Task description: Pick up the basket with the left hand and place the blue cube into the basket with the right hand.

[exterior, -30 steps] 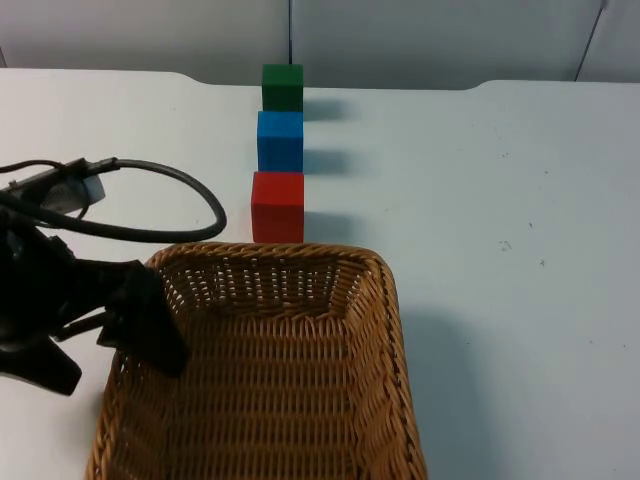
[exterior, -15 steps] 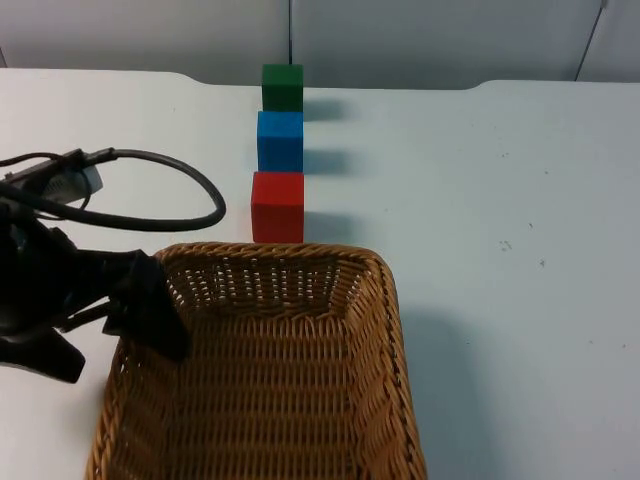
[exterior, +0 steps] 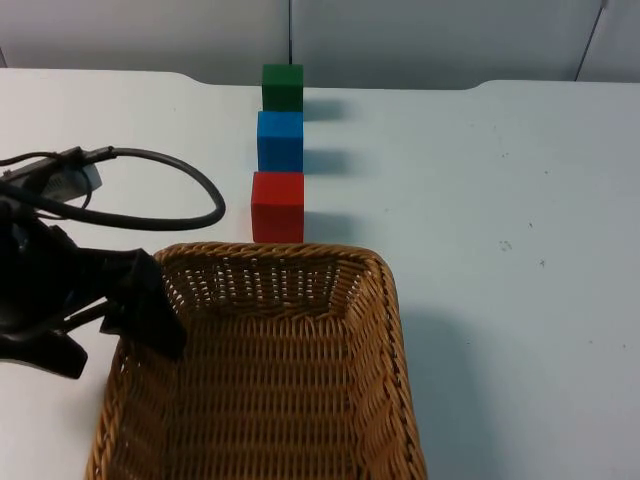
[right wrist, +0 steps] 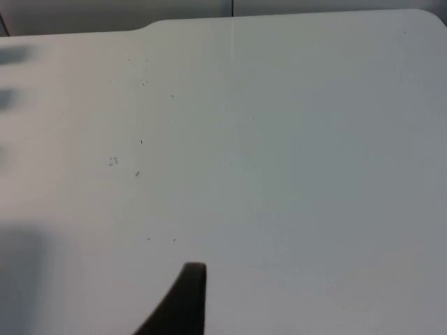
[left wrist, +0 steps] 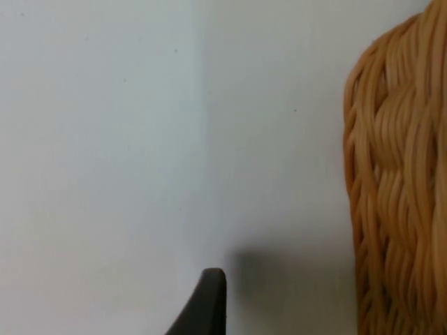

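Left end effector [exterior: 140,320] at basket [exterior: 330,400] rim (left side).

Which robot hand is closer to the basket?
Left. The left gripper is at the basket's left rim. The right gripper waits over bare table, away from it.

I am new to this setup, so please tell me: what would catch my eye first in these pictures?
The big wicker basket at the near edge of the white table, with the left claw at its left rim. Behind it, three cubes stand in a line running away from the basket: red cube, blue cube, then green cube.
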